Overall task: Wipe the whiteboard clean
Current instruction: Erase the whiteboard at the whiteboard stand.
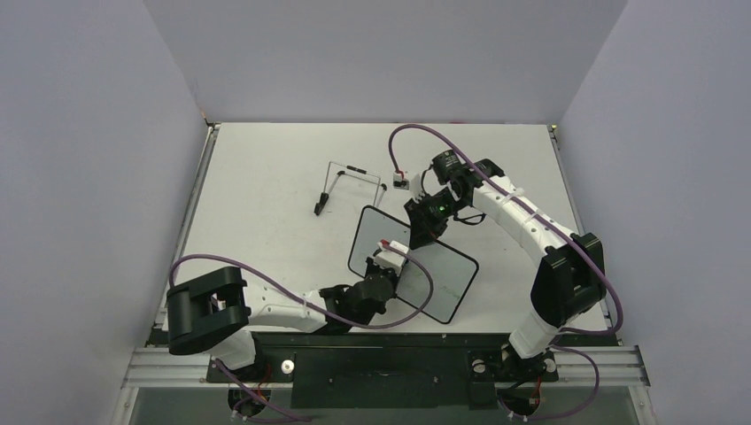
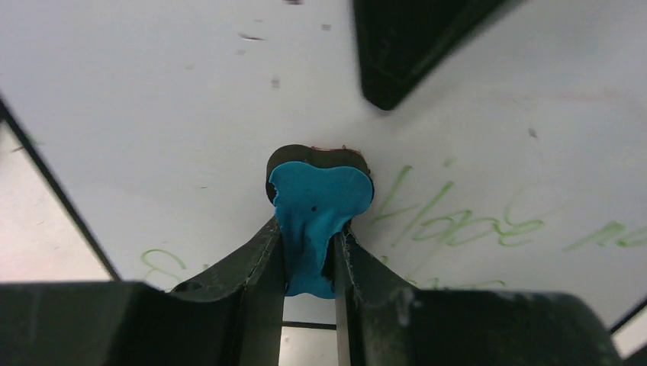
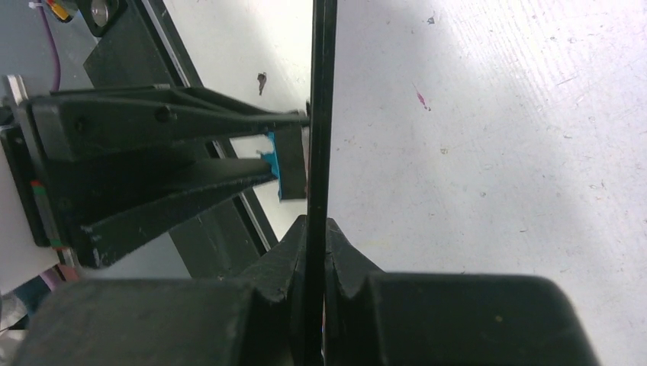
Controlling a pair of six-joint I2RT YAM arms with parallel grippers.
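The whiteboard (image 1: 443, 273) is a white board with a thin black frame, held tilted above the table's middle front. My right gripper (image 1: 423, 228) is shut on its far edge; in the right wrist view the board shows edge-on (image 3: 322, 114) between the jaws of that gripper (image 3: 317, 229). My left gripper (image 1: 390, 257) is shut on the small blue eraser (image 2: 317, 217) and presses it against the board's face (image 2: 152, 114). Faint green handwriting (image 2: 465, 225) lies to the right of the eraser and at the lower left. The eraser also shows in the right wrist view (image 3: 276, 171).
A thin silver wire stand (image 1: 347, 184) stands on the table (image 1: 266, 168) behind the board. My right arm's wrist camera shows beside it. Grey walls enclose the table on three sides.
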